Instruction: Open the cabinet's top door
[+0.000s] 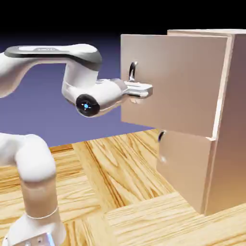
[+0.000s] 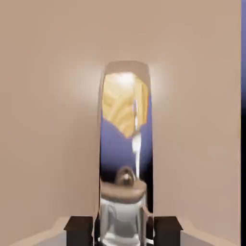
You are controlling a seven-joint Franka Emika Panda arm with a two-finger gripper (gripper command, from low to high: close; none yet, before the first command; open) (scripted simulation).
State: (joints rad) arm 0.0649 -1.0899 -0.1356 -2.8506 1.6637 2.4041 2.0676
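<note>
- The tall, plain beige-pink boxy cabinet [image 1: 226, 144] stands on the wood-grain table [image 1: 120, 182] at the exterior view's right; its larger flat beige-pink top door [image 1: 178, 86] already stands swung out from the cabinet body, hinged on the side away from the arm, while the shorter lower door panel [image 1: 185, 168] sits flush and shut.
- The white arm's two-finger gripper [image 1: 144, 90] is clenched on the small curved, shiny metal handle [image 1: 132, 72] near the top door's free edge; in the hand view the two dark grey finger tips [image 2: 79, 229] press in from either side of the handle's base [image 2: 124, 211], which fills the gap between them.
- The step in hand, as I judge it, is drawing the door wider. To do it well, the hand should follow the arc the handle sweeps around the hinge, not a straight line, letting the wrist turn with the panel so the fingers stay square on the handle.
- Keep the grip firm: the handle is slim and glossy, so it could slide or twist out if the pull goes off-axis.
- Watch the forearm, which hangs close to the door's free edge.
- No brand, label or readable writing shows on the cabinet, the doors or the table; a faint dark strip on the upper arm link [image 1: 48, 49] is too small to read.
</note>
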